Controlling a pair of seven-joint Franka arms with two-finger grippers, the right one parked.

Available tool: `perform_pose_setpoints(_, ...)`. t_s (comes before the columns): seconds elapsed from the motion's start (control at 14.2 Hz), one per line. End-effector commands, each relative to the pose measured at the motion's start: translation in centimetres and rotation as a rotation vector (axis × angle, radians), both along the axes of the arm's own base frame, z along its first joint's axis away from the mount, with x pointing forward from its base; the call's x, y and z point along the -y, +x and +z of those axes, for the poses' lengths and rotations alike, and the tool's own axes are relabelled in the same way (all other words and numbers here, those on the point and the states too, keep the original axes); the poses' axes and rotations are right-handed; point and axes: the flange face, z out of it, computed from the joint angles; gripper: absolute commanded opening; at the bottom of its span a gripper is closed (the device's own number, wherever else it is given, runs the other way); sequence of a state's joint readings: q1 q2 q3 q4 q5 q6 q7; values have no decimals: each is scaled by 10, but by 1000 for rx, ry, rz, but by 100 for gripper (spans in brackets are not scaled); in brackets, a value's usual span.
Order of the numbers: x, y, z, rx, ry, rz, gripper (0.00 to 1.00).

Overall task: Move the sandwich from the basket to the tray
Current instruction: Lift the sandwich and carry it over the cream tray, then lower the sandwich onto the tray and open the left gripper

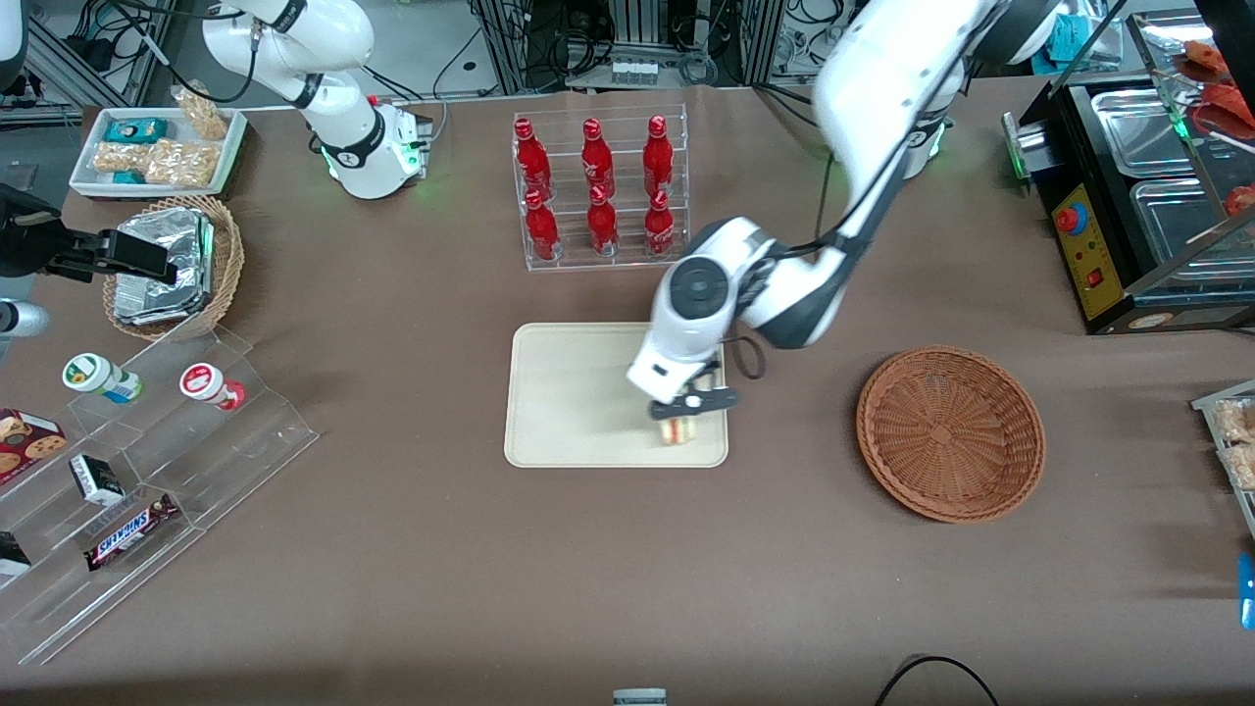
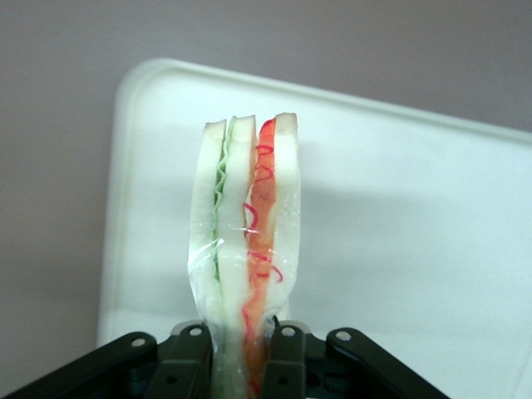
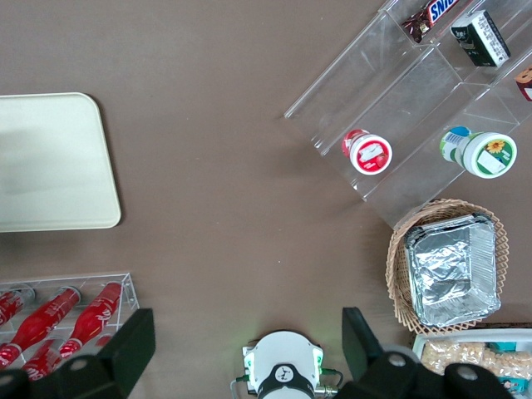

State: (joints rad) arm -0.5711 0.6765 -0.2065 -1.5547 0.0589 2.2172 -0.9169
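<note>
Worktop [image 1: 412, 549] covered in brown cloth is filling most of the front view. Near the middle of that frame the cream tray [image 1: 578, 402] is lying flat, and the round reddish-brown basket [image 1: 949, 432] is sitting well apart from it in the right half of the frame, holding nothing. A clear rack of red bottles [image 1: 596, 191] is standing above the tray in the frame, farther from the camera.

The working arm is reaching down over the tray's lower right corner, and its gripper [image 1: 686, 407] is hanging there with the sandwich [image 1: 675, 429] just under it, over the tray close to the near rim. Whether the sandwich is touching the tray cannot be told.

In the wrist view the black fingers [image 2: 193, 359] are pinching the sandwich [image 2: 247, 249] from both sides at its base; its white bread, green and orange-red layers are wrapped in clear film and are pointing out over the pale tray [image 2: 416, 249].
</note>
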Motion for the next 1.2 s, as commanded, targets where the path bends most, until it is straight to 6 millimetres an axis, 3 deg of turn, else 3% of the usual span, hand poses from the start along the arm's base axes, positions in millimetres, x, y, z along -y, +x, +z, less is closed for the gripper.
perform_pose_setpoints(0.0,23,-4,-4,16,59,-23,20)
perform_pose_setpoints(0.21,44,-22,-10,17,63,-59,22)
perform_pose_setpoints(0.63,60,-28,-8,23,47,-75,33)
perform_pose_setpoints(0.71,61,-28,-8,25,46,-76,42)
perform_pose_setpoints(0.78,62,-29,-9,23,47,-78,65)
perform_pose_setpoints(0.85,65,-32,-9,26,47,-88,77)
perform_pose_setpoints(0.92,63,-31,-12,27,47,-90,96)
perform_pose_setpoints(1.13,64,-29,-9,33,43,-88,100)
